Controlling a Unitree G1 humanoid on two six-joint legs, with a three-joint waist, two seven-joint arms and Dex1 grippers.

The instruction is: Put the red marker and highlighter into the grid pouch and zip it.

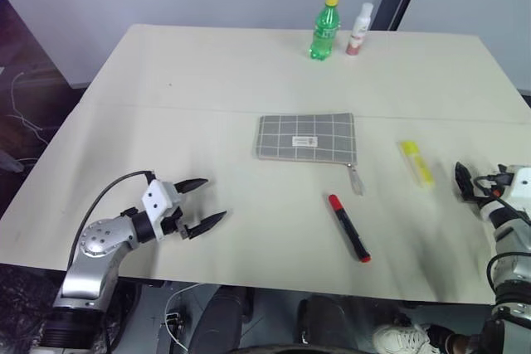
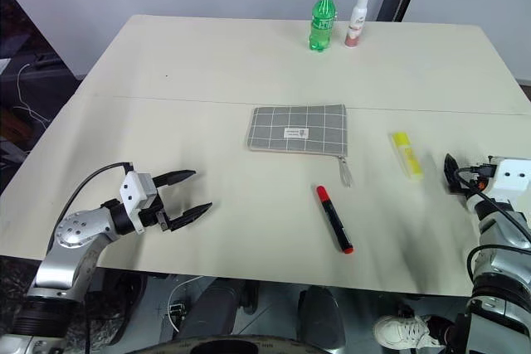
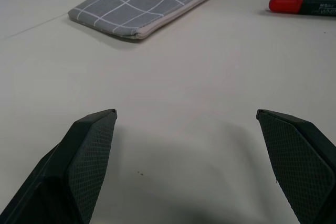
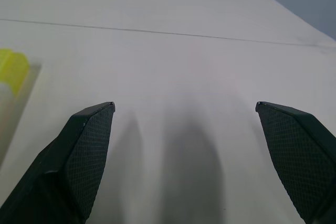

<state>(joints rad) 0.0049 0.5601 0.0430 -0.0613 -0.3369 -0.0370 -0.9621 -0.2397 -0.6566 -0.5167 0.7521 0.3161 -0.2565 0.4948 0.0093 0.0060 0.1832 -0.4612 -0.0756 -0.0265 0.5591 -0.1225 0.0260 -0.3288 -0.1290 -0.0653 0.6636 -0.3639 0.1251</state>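
While both grippers, left (image 1: 205,201) and right (image 4: 185,109), stand spread and empty, the red marker (image 1: 349,227) lies before the grid pouch (image 1: 305,136) (soft, floppy); it looks light, stiff, likely rolling: pinch mid-barrel.

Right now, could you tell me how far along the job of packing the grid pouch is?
Nothing looks done yet. The red marker and the highlighter lie loose on the table, apart from the grid pouch, which lies flat. Both the left end effector and the right end effector are open and empty. Still left: opening the pouch if needed, loading both pens, zipping.
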